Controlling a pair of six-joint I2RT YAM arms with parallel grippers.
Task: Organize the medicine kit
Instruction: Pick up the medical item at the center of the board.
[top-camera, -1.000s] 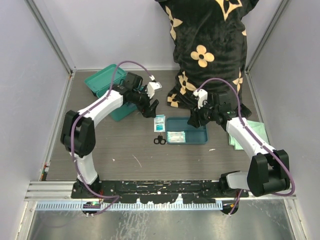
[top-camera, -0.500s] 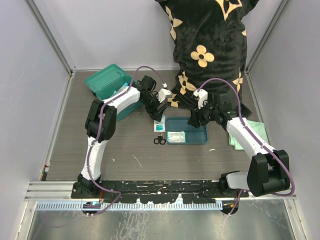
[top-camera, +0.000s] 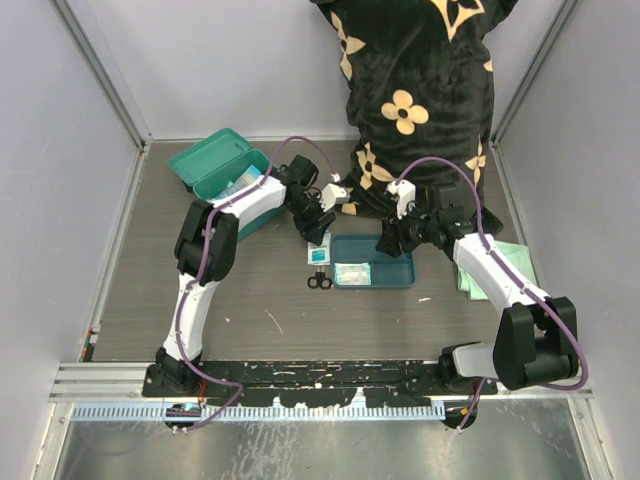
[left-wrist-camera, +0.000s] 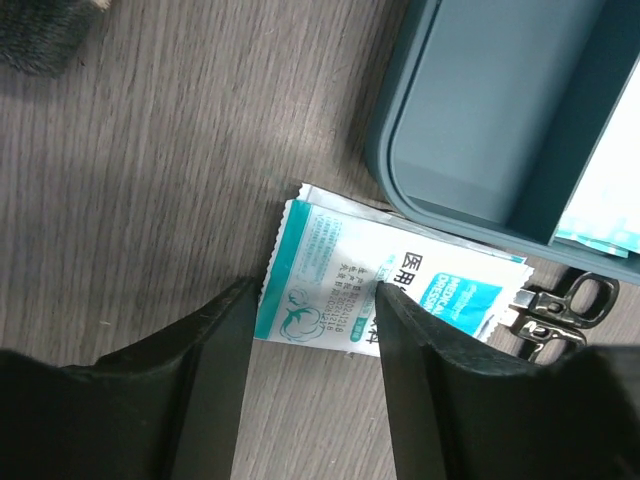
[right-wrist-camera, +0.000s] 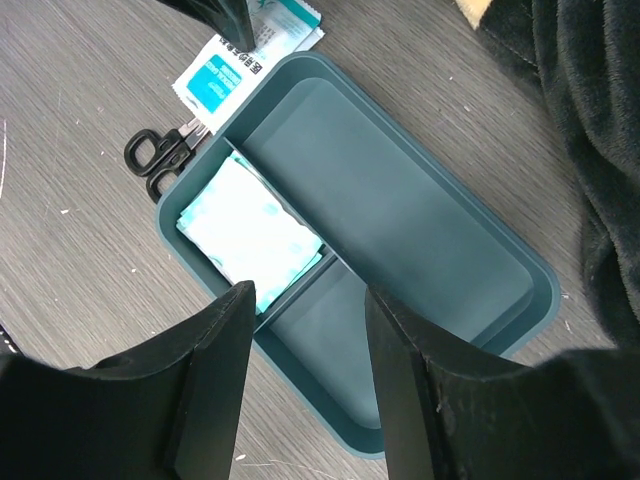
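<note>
- Medicine kit: one teal-green box at the far left of the table, lid hinged open, close beside my left gripper, well apart from the right one.
- One darker divided tray mid-table, with one pile of checked white packets in its small compartment; the large compartment is bare.
- One dressing sachet flat on the table just left of the tray. There may be a second under it, can't tell.
- One pair of black-handled scissors, just beside the sachet.
- One pale green cloth right of the tray.
- Left arm stretched past the kit, left gripper pointing down, jaws part-open astride the sachet's end, not clamped.
- Right arm bent over the cloth, right gripper above the tray, jaws part-open, nothing held.
</note>
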